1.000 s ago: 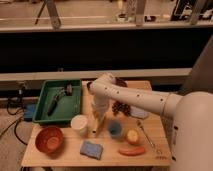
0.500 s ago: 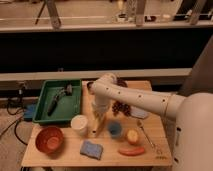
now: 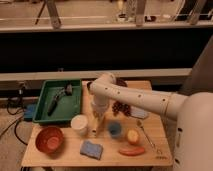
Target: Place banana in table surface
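Observation:
The banana [image 3: 95, 126] is a slim pale-yellow fruit standing nearly upright in the picture, just right of the white cup [image 3: 79, 124], with its lower end at the light wooden slatted table surface [image 3: 159, 150]. My gripper [image 3: 98, 116] points down at the end of the white arm, directly over the banana's upper end and against it. The arm hides the contact between the two.
A green tray [image 3: 41, 107] holding a dark brush stands at the back left. A red bowl [image 3: 49, 139] and a blue sponge [image 3: 91, 149] lie at the front. A blue cup [image 3: 115, 129], a round yellow fruit [image 3: 132, 136], an orange-red sausage-shaped item [image 3: 131, 150], grapes [image 3: 119, 107] and a fork [image 3: 146, 134] lie to the right.

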{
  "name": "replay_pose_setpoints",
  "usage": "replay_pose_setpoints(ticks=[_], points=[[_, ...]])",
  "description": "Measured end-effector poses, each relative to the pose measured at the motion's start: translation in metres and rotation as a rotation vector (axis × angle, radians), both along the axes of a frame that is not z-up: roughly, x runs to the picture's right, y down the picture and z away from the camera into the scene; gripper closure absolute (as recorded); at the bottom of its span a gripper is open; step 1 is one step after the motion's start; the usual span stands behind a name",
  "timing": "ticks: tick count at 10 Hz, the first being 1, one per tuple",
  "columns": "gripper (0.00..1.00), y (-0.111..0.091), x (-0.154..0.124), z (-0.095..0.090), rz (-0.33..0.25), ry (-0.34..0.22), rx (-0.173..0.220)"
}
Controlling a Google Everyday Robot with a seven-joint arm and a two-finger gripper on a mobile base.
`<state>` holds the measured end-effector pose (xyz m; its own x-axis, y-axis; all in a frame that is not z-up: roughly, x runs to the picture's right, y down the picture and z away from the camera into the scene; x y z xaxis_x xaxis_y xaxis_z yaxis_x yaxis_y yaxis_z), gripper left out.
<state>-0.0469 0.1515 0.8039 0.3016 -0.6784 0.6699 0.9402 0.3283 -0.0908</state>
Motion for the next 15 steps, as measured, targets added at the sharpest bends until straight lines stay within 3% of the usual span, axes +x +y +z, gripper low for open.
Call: replay_pose_setpoints(ticks=[5,11,15], points=[[1.00,-0.020,-0.003,-0.025,0.012,-0.055,0.006],[1.00,-0.035,0.005,-0.047,0.084,-0.185,0.022],[1.00,-0.044,0.012,-0.062,0.121,-0.242,0.049]])
